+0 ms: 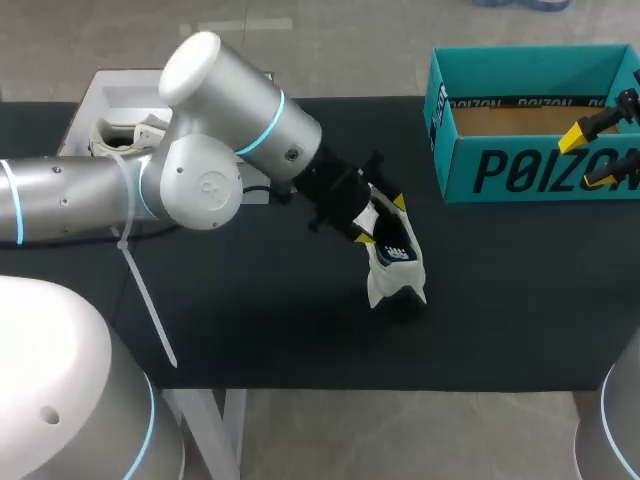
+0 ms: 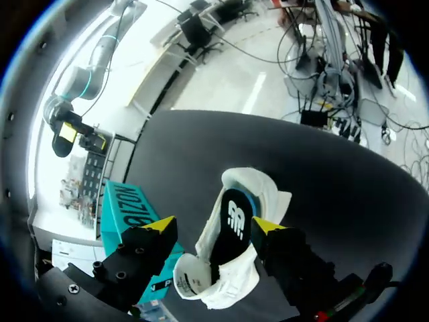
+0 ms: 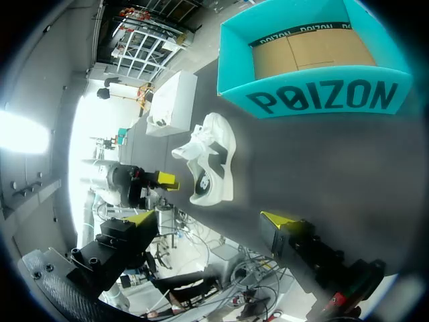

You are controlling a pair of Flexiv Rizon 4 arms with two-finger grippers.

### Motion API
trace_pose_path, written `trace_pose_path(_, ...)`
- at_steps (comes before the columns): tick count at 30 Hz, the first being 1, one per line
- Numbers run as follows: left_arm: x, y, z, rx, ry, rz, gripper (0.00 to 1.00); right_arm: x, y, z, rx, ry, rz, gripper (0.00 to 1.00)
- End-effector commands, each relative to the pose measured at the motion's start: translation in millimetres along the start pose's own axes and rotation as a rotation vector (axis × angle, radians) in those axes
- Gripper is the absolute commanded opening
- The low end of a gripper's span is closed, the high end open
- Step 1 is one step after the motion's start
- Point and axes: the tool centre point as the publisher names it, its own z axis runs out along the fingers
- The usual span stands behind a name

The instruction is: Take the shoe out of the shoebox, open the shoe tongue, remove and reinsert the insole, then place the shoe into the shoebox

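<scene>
Straddling the white shoe (image 1: 395, 262), left hand (image 1: 383, 221) released, right hand (image 1: 586, 158) released near shoebox (image 1: 530, 165)

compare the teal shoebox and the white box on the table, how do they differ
The teal shoebox sits far right on the table; the white box far left. The teal shoebox shows a bare brown floor; the white box holds something pale. The teal shoebox bears large dark lettering; the white box looks plain. Both are open-topped.

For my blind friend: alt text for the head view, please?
The left arm extends across a black table, its end effector at a white shoe. An open teal box stands at the far right, the right end effector by it.
</scene>
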Motion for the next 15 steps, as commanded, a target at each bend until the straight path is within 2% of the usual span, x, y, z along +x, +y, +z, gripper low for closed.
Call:
trace_pose_path(1, -22.0, 10, 2, -0.005, 0.191, 0.092, 0.00, 0.1, 0.4, 0, 0.002, -0.003, 0.001, 1.00)
trace_pose_path(2, -23.8, 12, 2, -0.020, 0.210, 0.140, 0.00, 0.1, 0.4, 0, 0.002, -0.003, 0.001, 1.00)
trace_pose_path(5, -23.1, 13, -3, 0.071, 0.294, 0.275, 0.00, 0.1, 0.4, 0, 0.002, -0.003, 0.001, 1.00)
trace_pose_path(8, -22.9, 17, -3, 0.038, 0.382, 0.351, 0.00, 0.1, 0.4, 0, 0.002, -0.003, 0.001, 1.00)
trace_pose_path(10, -17.7, 16, 0, 0.003, 0.398, 0.399, 0.00, 0.1, 0.4, 0, 0.002, -0.003, 0.001, 1.00)
trace_pose_path(15, -2.8, 14, 16, 0.041, 0.407, 0.399, 0.00, 0.1, 0.4, 0, 0.002, -0.003, 0.001, 1.00)
